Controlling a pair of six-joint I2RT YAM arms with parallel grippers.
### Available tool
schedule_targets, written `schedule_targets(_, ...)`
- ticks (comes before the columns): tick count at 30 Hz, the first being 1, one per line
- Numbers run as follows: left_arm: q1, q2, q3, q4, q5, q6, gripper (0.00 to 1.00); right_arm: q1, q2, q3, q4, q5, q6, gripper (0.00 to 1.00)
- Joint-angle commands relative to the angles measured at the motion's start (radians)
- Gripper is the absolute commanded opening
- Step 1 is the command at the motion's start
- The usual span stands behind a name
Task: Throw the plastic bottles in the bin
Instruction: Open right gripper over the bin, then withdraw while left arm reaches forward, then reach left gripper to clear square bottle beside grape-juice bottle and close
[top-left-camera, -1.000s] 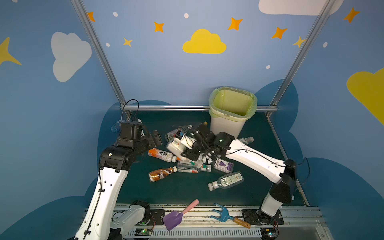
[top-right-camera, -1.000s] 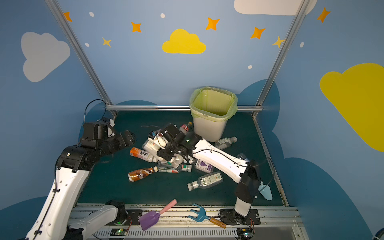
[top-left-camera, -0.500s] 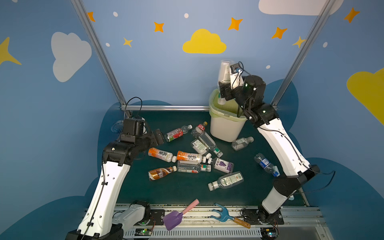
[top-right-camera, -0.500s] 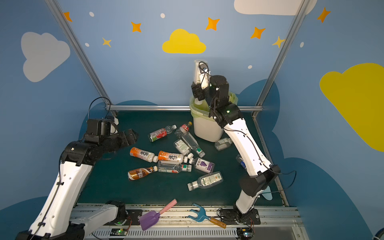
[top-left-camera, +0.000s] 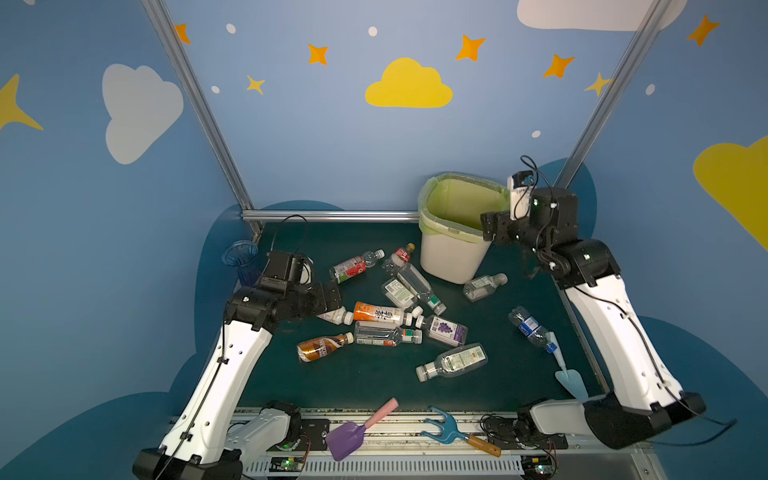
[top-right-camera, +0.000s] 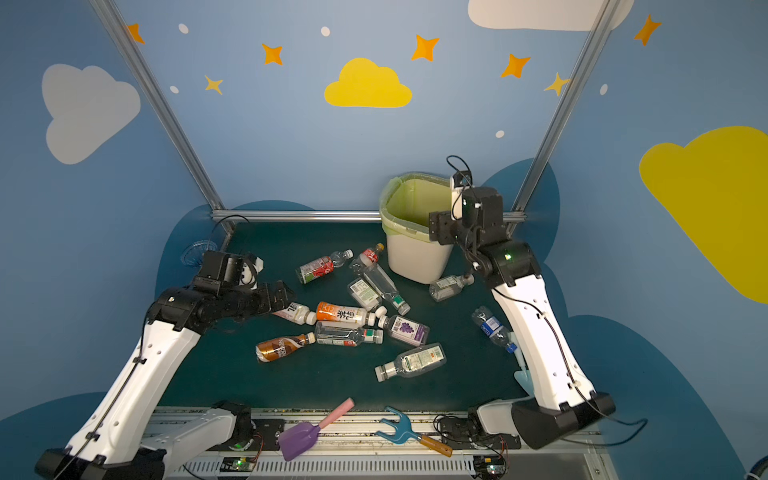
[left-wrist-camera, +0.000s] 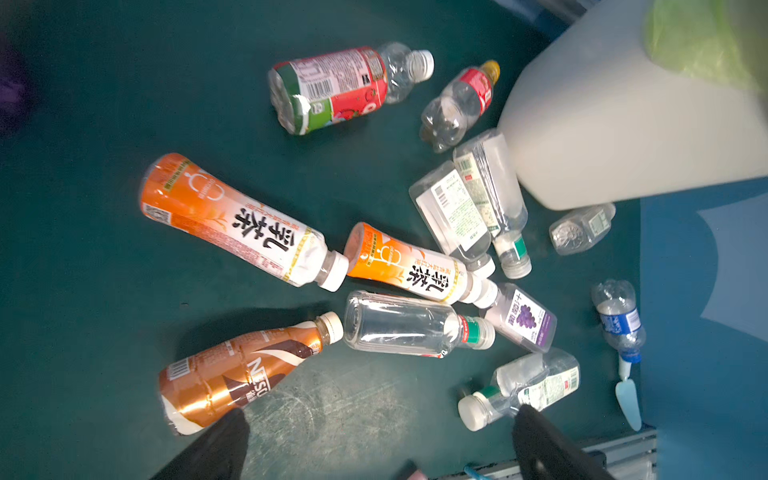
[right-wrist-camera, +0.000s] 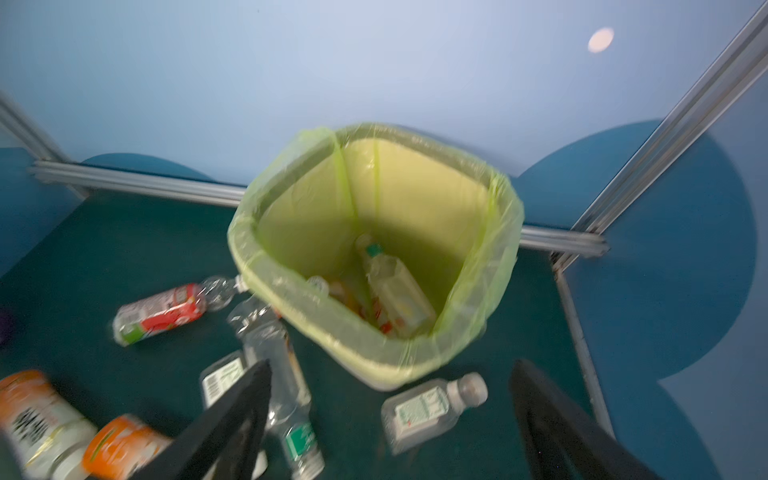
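Your right gripper (right-wrist-camera: 390, 366) hangs open, empty, beside the bin (top-left-camera: 424, 227). Your left gripper (top-left-camera: 331, 296), open too, is nearer the orange-label bottle (left-wrist-camera: 232, 224), flat beneath it, cap pointing rightward.

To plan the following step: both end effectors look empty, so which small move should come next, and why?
Probably lower the right end effector, open and empty near the bin, toward the clear bottle lying at the bin's foot: it seems the nearest one.
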Motion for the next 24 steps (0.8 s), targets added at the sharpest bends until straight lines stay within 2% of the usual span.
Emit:
schedule_targets(1, -0.101, 0.047, 0.005, 0.023, -0.049, 0.007, 0.99, -0.024, -0.053, -0.134, -0.131, -0.100, 0.141, 0.89)
schedule_targets(7, -0.238, 0.157, 0.035, 0.083, -0.077, 0.005, 0.98, -0.111, -0.205, -0.385, -0.173, -0.177, 0.290, 0.86)
schedule_targets(10, -0.296, 0.213, 0.057, 0.103, -0.056, 0.031, 0.92, -0.147, -0.245, -0.460, -0.187, -0.202, 0.316, 0.86)
schedule_targets(14, -0.383, 0.311, 0.114, 0.078, -0.046, 0.087, 0.85, -0.203, -0.248, -0.518, -0.201, -0.266, 0.333, 0.86)
schedule_targets(17, -0.449, 0.389, 0.158, 0.054, -0.051, 0.117, 0.85, -0.249, -0.237, -0.563, -0.200, -0.331, 0.347, 0.85)
schedule_targets(24, -0.570, 0.553, 0.276, 0.071, -0.052, 0.177, 0.84, -0.319, -0.231, -0.622, -0.190, -0.381, 0.340, 0.84)
